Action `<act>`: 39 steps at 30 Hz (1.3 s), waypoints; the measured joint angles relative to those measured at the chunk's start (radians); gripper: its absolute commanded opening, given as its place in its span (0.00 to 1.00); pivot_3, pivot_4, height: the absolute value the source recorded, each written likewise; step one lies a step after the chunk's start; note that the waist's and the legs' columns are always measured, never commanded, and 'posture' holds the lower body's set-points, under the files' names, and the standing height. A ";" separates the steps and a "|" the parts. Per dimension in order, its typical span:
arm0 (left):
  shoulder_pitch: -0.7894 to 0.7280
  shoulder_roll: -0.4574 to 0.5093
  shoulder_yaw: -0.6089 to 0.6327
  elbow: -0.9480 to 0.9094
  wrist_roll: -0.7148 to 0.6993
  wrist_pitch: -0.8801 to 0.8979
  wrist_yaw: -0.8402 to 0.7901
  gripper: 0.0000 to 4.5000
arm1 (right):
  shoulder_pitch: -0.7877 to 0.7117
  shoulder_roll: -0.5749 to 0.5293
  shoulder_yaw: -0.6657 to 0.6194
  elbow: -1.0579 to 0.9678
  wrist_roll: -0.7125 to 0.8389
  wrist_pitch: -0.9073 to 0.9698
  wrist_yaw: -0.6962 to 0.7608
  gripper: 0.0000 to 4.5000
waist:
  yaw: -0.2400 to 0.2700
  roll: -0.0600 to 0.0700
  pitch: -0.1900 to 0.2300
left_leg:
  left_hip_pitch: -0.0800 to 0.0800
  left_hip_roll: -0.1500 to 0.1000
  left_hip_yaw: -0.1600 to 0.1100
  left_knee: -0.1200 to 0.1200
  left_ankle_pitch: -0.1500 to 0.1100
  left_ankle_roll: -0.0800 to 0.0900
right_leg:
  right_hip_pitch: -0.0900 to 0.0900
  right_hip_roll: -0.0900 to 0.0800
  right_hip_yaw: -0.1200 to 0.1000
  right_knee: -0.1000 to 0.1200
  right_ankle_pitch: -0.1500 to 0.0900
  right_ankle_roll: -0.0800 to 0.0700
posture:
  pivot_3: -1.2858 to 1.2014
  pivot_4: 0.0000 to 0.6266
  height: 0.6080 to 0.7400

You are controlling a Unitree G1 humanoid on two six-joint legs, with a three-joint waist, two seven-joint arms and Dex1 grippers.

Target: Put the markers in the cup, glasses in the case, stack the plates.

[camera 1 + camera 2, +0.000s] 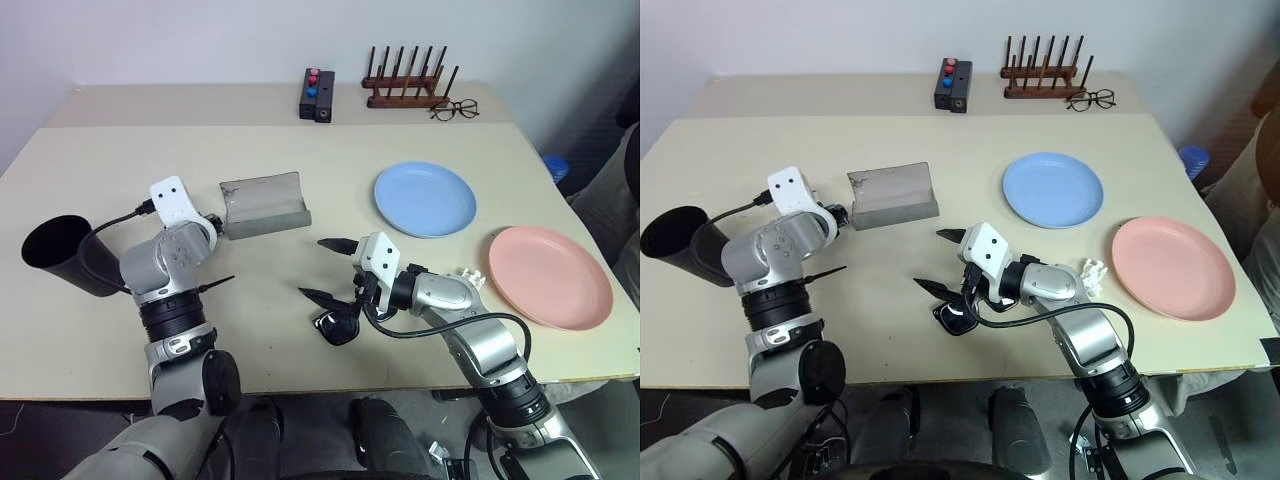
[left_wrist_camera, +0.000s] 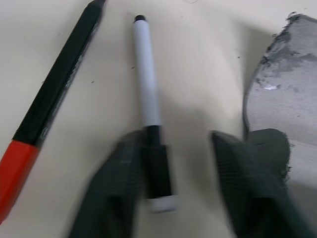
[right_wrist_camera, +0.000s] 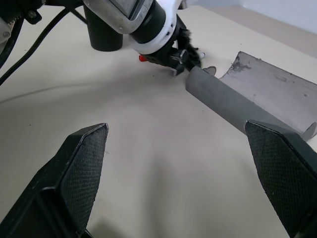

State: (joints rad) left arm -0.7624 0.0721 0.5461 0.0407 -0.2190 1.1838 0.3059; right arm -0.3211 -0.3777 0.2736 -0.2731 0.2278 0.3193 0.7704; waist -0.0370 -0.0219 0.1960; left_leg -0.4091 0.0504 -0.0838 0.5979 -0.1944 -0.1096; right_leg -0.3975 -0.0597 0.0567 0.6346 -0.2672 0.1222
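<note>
1. Nearest, low and centre in the left eye view, the right gripper (image 1: 322, 268) points toward the frame's left with its two black fingers spread wide and nothing between them.
2. Just under that gripper the black sunglasses (image 1: 337, 326) lie on the cream table (image 1: 420, 330); they are partly hidden by the wrist.
3. At lower left of centre, the left gripper (image 2: 176, 163) is angled down at the table beside the grey case (image 1: 263, 205). In the left wrist view its fingers (image 2: 116, 186) stand partly apart on either side of the black end of the white marker (image 2: 148, 94); one finger is against the marker, the other is off it, so there is no closed grip on it.
4. The black and red marker (image 2: 49, 104) lies on the table just beside the white one, at a clear angle to it.
5. At far left the black cup (image 1: 60, 252) stands upright, its mouth facing up.
6. Right of centre sits the light blue plate (image 1: 425, 198); the salmon pink plate (image 1: 549, 276) lies apart from it, toward the right edge.
7. At the top of the frame: a small black box (image 1: 317, 95), a wooden rack (image 1: 407, 80) and thin-wire spectacles (image 1: 455, 109).
</note>
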 measured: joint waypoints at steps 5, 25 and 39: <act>-0.012 0.000 0.020 0.005 -0.010 0.008 0.007 0.49 | 0.006 0.002 0.000 -0.001 -0.002 0.000 -0.008 1.00 | -0.002 0.000 0.000 | 0.000 0.000 0.000 0.000 0.000 0.000 | 0.000 0.000 0.000 0.000 0.000 0.000 | 0.52 0.24 1.00; -0.108 -0.006 0.087 0.065 0.032 0.082 0.170 0.00 | 0.007 0.001 0.000 -0.001 -0.008 0.000 -0.006 1.00 | -0.005 0.000 0.000 | 0.000 0.000 0.000 -0.001 0.000 0.000 | 0.000 0.000 0.000 0.000 0.000 0.000 | 0.52 0.24 1.00; -0.067 0.017 -0.013 0.026 0.030 -0.107 0.027 0.00 | 0.001 0.000 -0.001 0.000 -0.009 -0.001 0.002 1.00 | -0.004 0.000 0.000 | 0.000 0.000 0.000 -0.001 0.000 -0.001 | -0.001 0.000 0.000 -0.001 0.000 0.000 | 0.52 0.24 1.00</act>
State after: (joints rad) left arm -0.8295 0.0889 0.5328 0.0667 -0.1893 1.0764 0.3330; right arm -0.3201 -0.3774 0.2723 -0.2734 0.2188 0.3183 0.7725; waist -0.0407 -0.0222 0.1962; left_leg -0.4095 0.0504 -0.0839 0.5966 -0.1941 -0.1103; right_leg -0.3982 -0.0596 0.0566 0.6341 -0.2671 0.1225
